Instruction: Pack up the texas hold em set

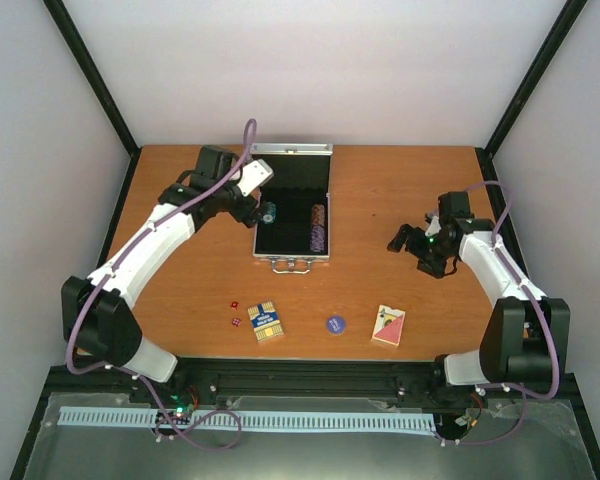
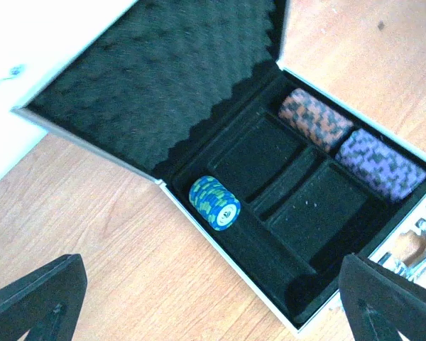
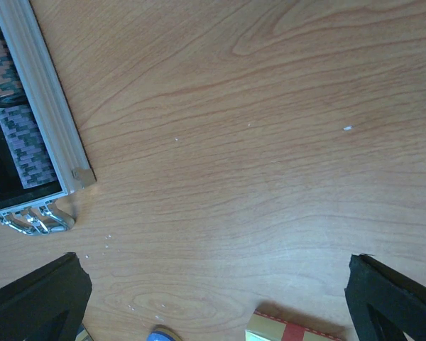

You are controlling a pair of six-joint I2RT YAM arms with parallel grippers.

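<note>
Top external shows the open case (image 1: 292,210) mid-table, with the dice (image 1: 234,320), blue-yellow deck (image 1: 265,322), blue disc (image 1: 335,323) and red deck (image 1: 388,325) loose near the bases. Left wrist makes clear a blue chip roll (image 2: 214,203) lying in its tray. Left gripper (image 2: 213,284) and right gripper (image 3: 213,298) both gape, empty.

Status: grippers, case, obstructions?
Left gripper, right gripper open, empty. Case open, three chip stacks inside. Blue-yellow deck, red deck, dice, blue disc unpacked. Nothing blocking.

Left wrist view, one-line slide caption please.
Open left gripper hovers over the open case containing blue chips, orange chips and purple chips.
</note>
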